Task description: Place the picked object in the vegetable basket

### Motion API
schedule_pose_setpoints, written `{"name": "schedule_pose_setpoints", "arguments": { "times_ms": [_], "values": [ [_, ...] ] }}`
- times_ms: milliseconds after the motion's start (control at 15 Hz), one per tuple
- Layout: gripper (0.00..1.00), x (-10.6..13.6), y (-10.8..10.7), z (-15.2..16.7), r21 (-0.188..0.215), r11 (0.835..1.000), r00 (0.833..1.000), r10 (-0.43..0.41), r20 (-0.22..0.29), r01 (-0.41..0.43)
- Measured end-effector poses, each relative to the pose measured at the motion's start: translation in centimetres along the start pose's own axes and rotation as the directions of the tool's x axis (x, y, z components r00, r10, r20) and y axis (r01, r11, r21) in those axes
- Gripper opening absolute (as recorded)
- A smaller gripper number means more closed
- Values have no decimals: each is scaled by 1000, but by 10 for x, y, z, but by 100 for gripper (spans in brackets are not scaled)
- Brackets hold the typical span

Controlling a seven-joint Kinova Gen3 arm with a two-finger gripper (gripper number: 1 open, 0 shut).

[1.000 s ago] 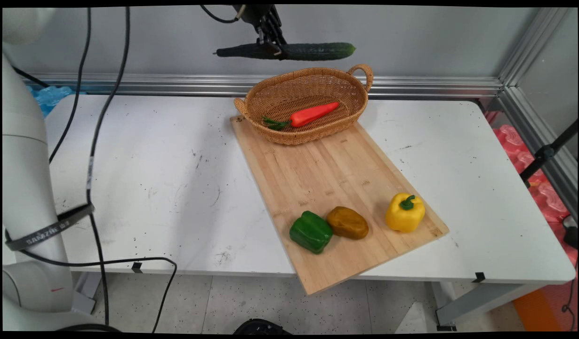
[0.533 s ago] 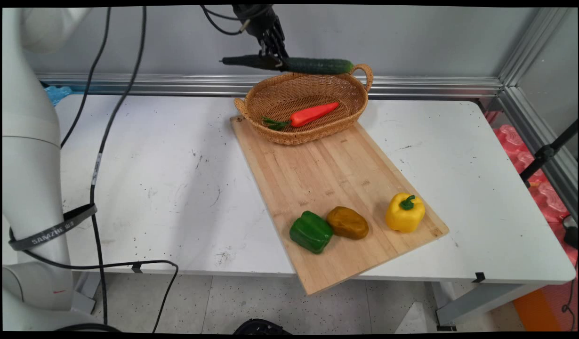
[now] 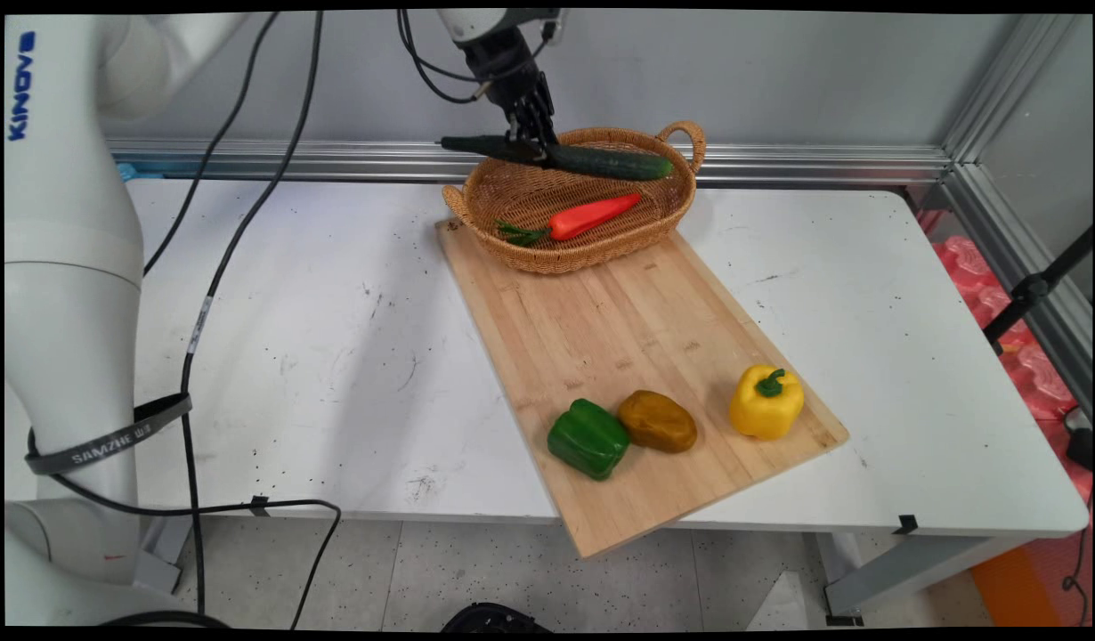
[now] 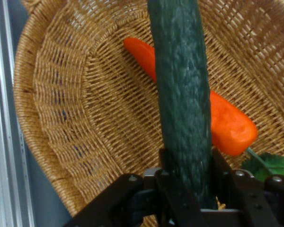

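Note:
My gripper (image 3: 537,150) is shut on a long dark green cucumber (image 3: 592,160), held level just above the far rim of a woven basket (image 3: 601,254). An orange carrot (image 3: 592,214) with green leaves lies inside the basket. In the hand view the cucumber (image 4: 182,94) runs up the middle between my fingers (image 4: 220,175), over the carrot (image 4: 227,123) and the basket's weave (image 4: 85,104).
The basket stands on the far end of a wooden cutting board (image 3: 619,329). At the board's near end lie a green pepper (image 3: 588,438), a brown potato (image 3: 657,420) and a yellow pepper (image 3: 765,401). Black cables (image 3: 218,267) hang at the left.
The gripper has come down with the cucumber, from well above the basket to just over its far rim, drifting slightly right.

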Motion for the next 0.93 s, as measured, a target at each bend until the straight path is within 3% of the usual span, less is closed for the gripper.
{"name": "schedule_pose_setpoints", "arguments": {
  "times_ms": [400, 467, 933],
  "values": [
    [0, 2, -9, 34, -8, 1000, 999, 30, 14, -30],
    [100, 3, -10, 38, -9, 999, 999, 35, 14, -35],
    [100, 8, -15, 45, 6, 998, 998, 59, -3, -59]
  ]
}}
